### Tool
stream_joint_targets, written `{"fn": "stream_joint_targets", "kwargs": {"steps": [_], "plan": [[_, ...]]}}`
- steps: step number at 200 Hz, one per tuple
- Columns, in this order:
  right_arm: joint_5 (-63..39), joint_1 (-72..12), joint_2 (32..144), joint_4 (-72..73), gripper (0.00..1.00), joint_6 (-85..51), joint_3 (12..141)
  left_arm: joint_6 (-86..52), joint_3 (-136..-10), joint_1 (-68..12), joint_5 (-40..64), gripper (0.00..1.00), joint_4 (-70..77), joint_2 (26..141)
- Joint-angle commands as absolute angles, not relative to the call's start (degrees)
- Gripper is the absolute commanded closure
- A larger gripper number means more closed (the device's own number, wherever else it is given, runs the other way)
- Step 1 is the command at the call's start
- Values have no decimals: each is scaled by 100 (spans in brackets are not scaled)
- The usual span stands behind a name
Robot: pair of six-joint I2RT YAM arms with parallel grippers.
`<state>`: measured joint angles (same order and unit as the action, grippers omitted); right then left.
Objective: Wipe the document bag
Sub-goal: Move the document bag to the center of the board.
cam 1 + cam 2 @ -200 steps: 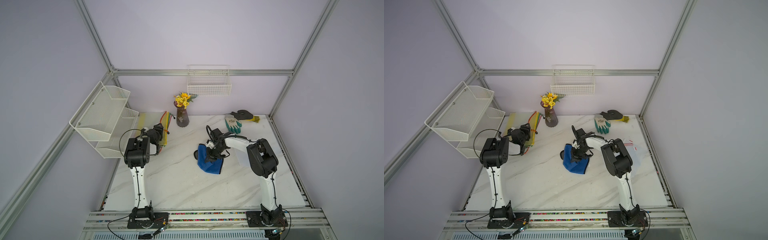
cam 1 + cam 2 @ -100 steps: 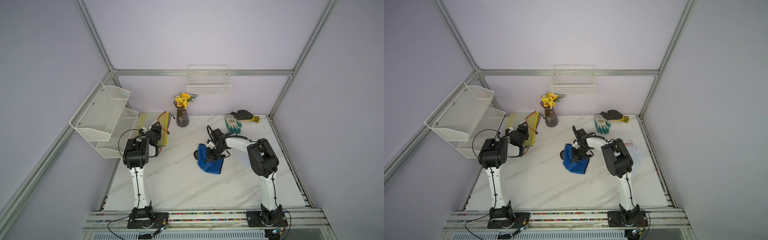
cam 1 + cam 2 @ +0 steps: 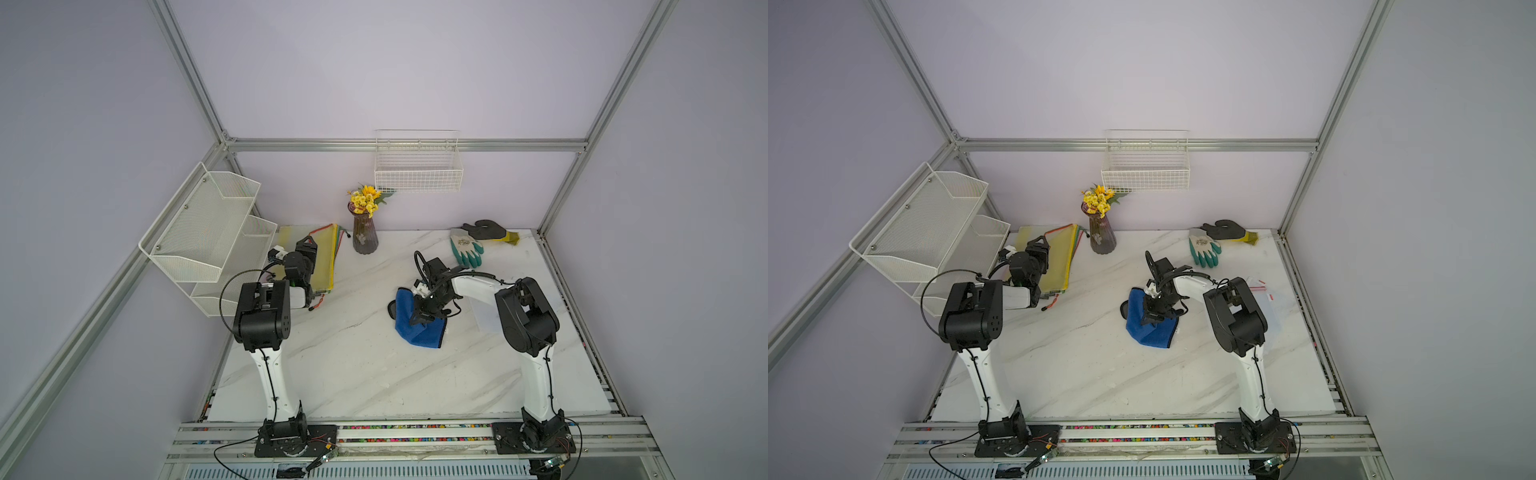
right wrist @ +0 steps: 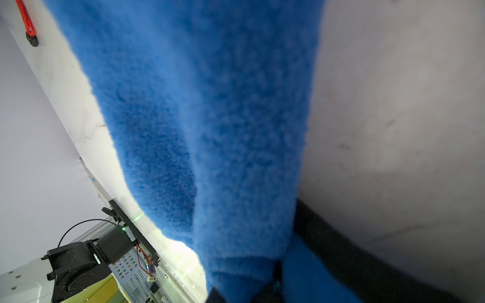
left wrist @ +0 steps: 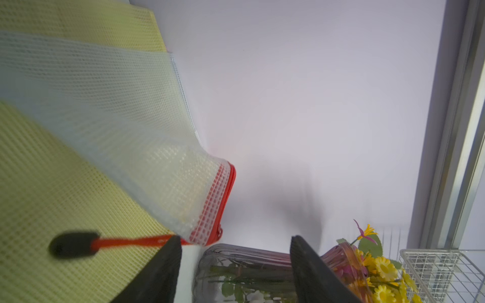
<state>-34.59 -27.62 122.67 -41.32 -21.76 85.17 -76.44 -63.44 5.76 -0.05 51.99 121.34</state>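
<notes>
Several document bags [image 3: 326, 259] lie stacked at the table's back left, yellow mesh in both top views [image 3: 1061, 259]. In the left wrist view a pale mesh document bag [image 5: 110, 110] with a red zip edge lies curled over the yellow ones. My left gripper [image 5: 236, 241] hovers over the stack [image 3: 306, 246], open, with nothing between its fingers; the red zip corner sits beside one fingertip [image 5: 173, 244]. My right gripper [image 3: 420, 318] is mid-table, shut on a blue cloth [image 4: 210, 105], which hangs from it down to the tabletop [image 3: 1148, 328].
A glass vase [image 3: 365, 239] of yellow flowers stands just right of the bags. Gloves [image 3: 467, 249] lie at the back right. A white mesh rack [image 3: 208, 232] overhangs the left edge, and a wire basket [image 3: 417, 176] hangs on the back wall. A clear plastic bag [image 3: 1268, 297] lies by the right arm.
My left gripper has shifted slightly toward the back wall over the document bags. The right gripper and blue cloth have stayed in place.
</notes>
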Motion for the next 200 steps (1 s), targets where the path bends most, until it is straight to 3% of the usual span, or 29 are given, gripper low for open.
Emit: {"fn": "stream_joint_targets", "kwargs": {"steps": [1, 83, 92, 112, 130, 200], "plan": [[-2767, -2729, 12504, -4280, 100, -2082, 8188, -7536, -6656, 782, -170, 30, 5544, 12608], [-2759, -2725, 12429, -4262, 100, -2140, 8094, -7154, -6617, 766, -249, 40, 4998, 12550], [-2749, -2725, 12433, -4262, 100, -2144, 8113, -7154, -6665, 762, -193, 47, 4983, 12616], [-2750, -2725, 12419, -4271, 100, -2149, 8131, -7257, -6800, 756, 0, 82, 5002, 12774], [-2713, -2725, 12373, -4279, 100, -2149, 8139, -7254, -6872, 730, 176, 100, 4939, 12702], [-2332, -2622, 11710, -4464, 100, -2282, 8322, -6562, -6801, 266, 1201, 100, 2953, 10746]]}}
